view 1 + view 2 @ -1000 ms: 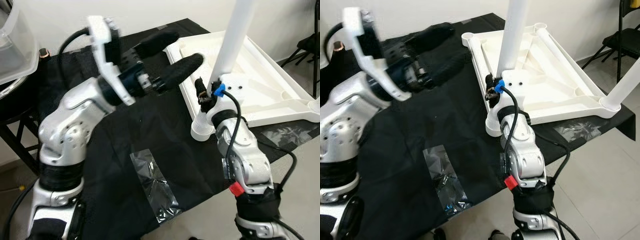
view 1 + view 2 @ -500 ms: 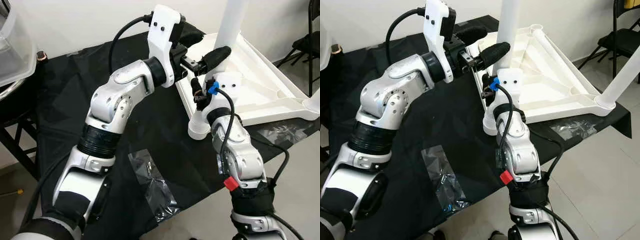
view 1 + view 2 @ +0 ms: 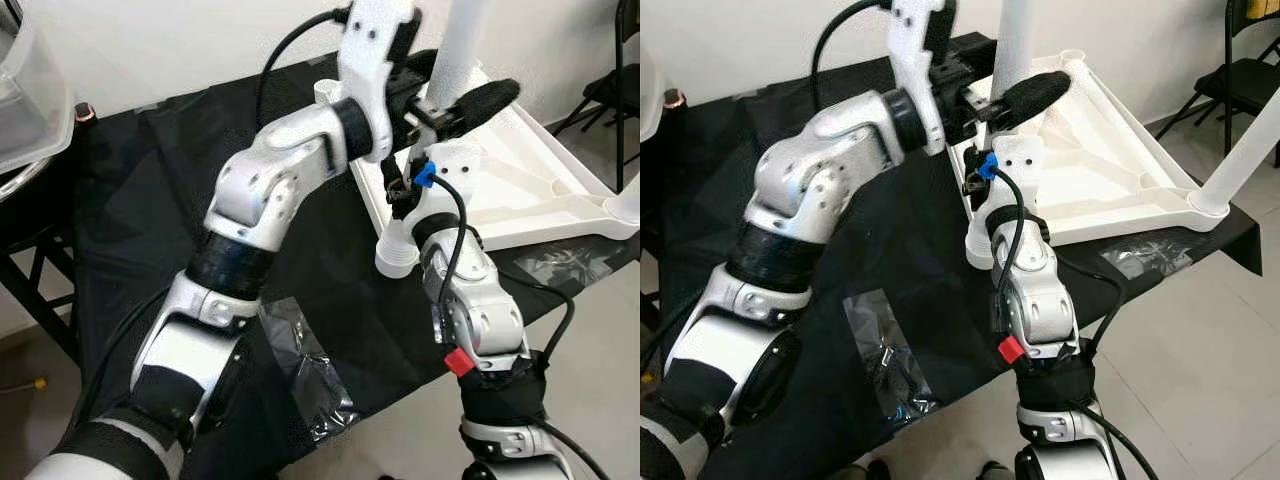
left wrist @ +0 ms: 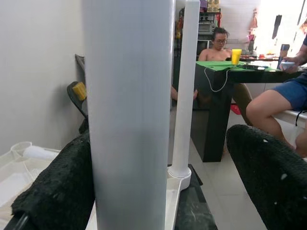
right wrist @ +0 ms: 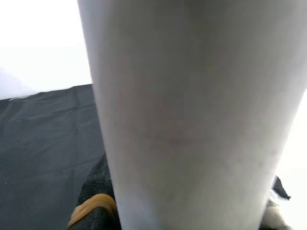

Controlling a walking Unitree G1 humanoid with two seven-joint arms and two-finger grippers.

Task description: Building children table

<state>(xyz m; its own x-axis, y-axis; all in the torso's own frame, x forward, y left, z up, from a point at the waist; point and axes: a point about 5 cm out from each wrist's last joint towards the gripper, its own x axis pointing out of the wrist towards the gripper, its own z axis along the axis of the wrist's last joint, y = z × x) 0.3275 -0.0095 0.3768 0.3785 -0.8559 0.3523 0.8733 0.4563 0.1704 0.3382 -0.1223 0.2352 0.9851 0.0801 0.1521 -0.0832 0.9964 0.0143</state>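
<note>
Left wrist view: the left gripper (image 4: 158, 191), fingers apart, straddles the white leg (image 3: 462, 45) standing on the upturned tabletop (image 3: 540, 170) at the black table's (image 3: 150, 220) far corner; right gripper (image 3: 400, 195) clamps its base. Likely light, stiff, slippery plastic, best gripped low
</note>
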